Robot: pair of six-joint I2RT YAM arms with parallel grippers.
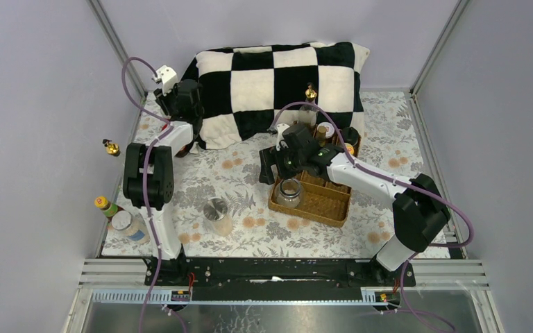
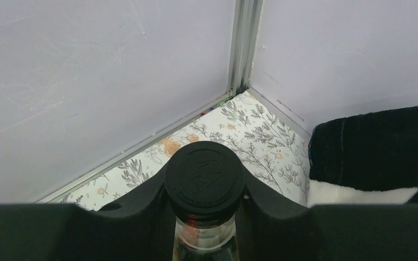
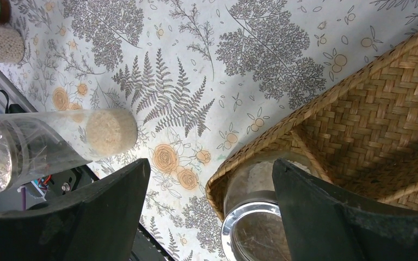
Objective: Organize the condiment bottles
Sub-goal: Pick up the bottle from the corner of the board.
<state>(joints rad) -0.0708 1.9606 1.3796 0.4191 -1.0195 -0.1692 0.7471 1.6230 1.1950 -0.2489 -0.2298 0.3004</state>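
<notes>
My left gripper (image 1: 179, 100) is at the far left corner beside the checkered blanket; in the left wrist view it (image 2: 204, 187) is shut on the neck of a black-capped glass bottle (image 2: 204, 176). My right gripper (image 1: 276, 165) is open over the front left corner of the wicker tray (image 1: 305, 211). A clear jar with a metal lid (image 1: 289, 192) stands in that corner compartment, and shows close to the right finger in the right wrist view (image 3: 253, 223). A second clear spice jar (image 1: 216, 214) stands on the table. A gold-topped bottle (image 1: 311, 92) and more jars (image 1: 325, 130) stand at the tray's back.
A black and white checkered blanket (image 1: 277, 76) covers the back of the table. By the left wall stand a gold-topped bottle (image 1: 111, 147), a yellow-capped bottle (image 1: 104, 205) and a white-lidded jar (image 1: 126, 223). Walls close in on three sides.
</notes>
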